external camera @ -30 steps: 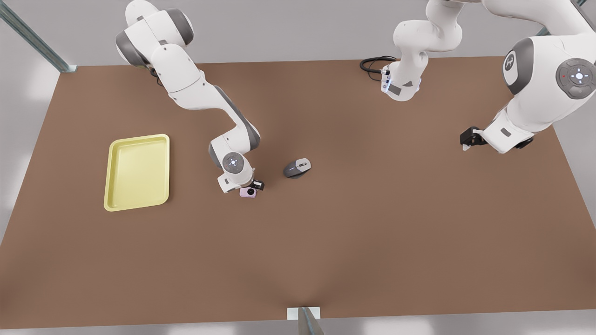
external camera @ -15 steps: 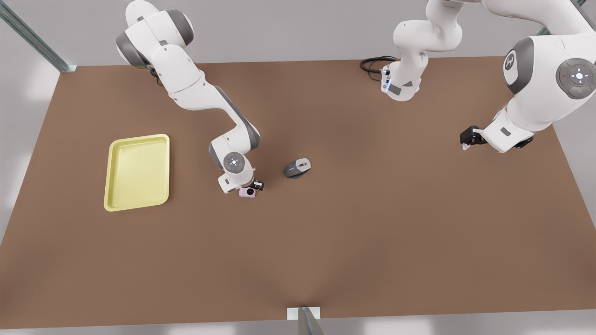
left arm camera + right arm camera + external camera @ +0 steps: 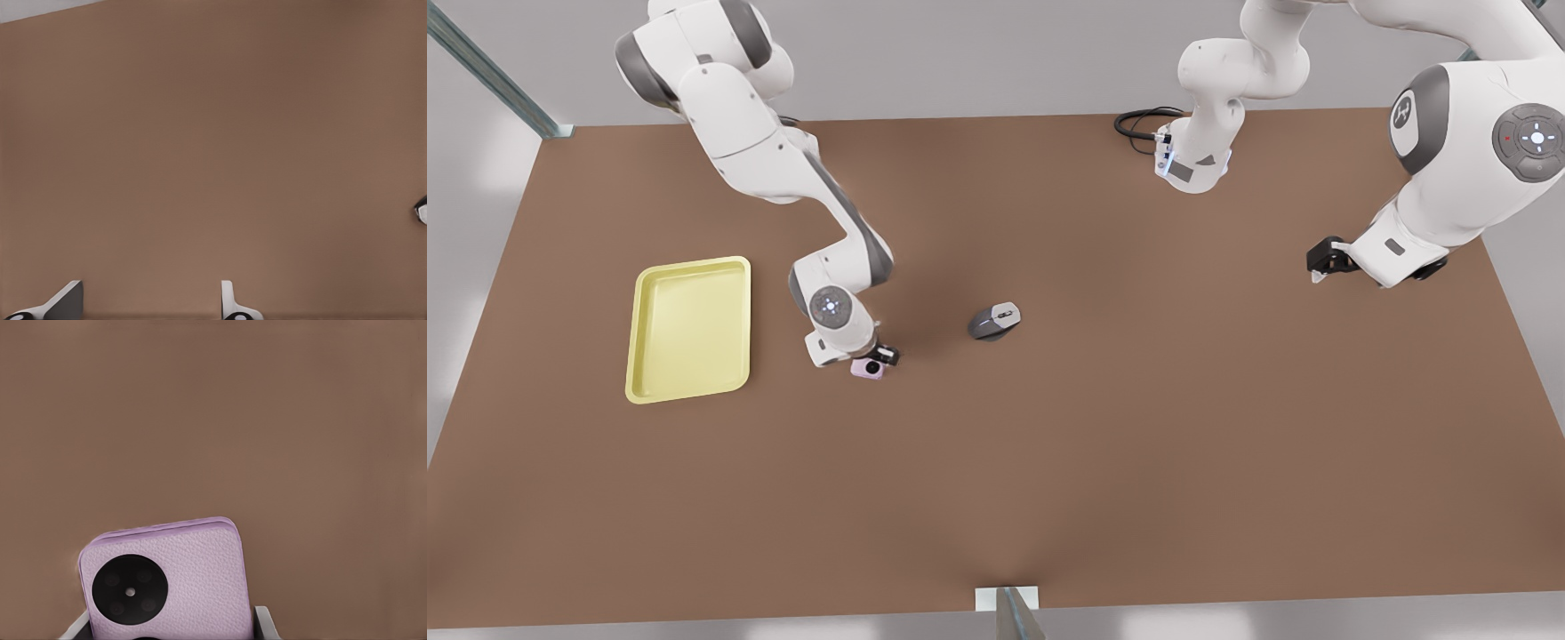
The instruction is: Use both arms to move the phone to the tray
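Note:
The pale pink-lilac phone (image 3: pixel 866 368) with its black camera circle hangs just above the brown table, between the tray and the mouse. My right gripper (image 3: pixel 877 359) is shut on it. The right wrist view shows the phone (image 3: pixel 180 580) clamped between the two fingers of the right gripper (image 3: pixel 170 632). The pale yellow tray (image 3: pixel 691 261) lies flat toward the front view's left, a short way from the phone. My left gripper (image 3: pixel 1320 263) waits far off at the front view's right. In the left wrist view this left gripper (image 3: pixel 147 307) is open over bare table.
A grey computer mouse (image 3: pixel 994 321) sits on the table just to the front view's right of the phone. A black cable (image 3: pixel 1138 120) coils at the table's far edge by an arm base. A metal post (image 3: pixel 1014 613) stands at the near edge.
My right gripper has carried the phone toward the front view's left, closer to the tray and away from the mouse. The left arm has barely shifted.

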